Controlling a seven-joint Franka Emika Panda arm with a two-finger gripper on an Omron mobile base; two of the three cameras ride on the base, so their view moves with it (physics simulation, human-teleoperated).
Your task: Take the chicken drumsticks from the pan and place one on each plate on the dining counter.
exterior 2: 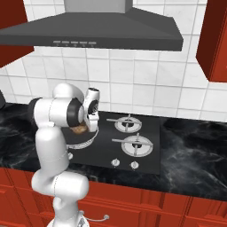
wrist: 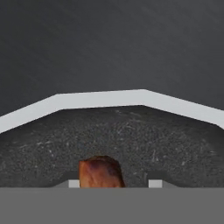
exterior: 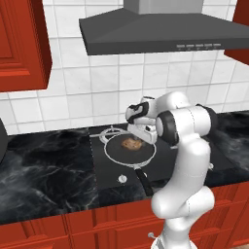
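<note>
Sitting between tool (wrist: 114, 183) tips, drumstick (wrist: 100, 172), inside pan (wrist: 131, 98)

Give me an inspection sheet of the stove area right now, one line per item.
Surface: black marble counter with a black cooktop set in it.
Job's things: pan on the cooktop's left burner; a chicken drumstick lies in it.
Clutter: nothing seen.
End effector: end effector low inside the pan, a drumstick between its fingertips; whether it grips is unclear.
Cables: nothing seen.
Surroundings: grey range hood above, white tile wall, red cabinets.
</note>
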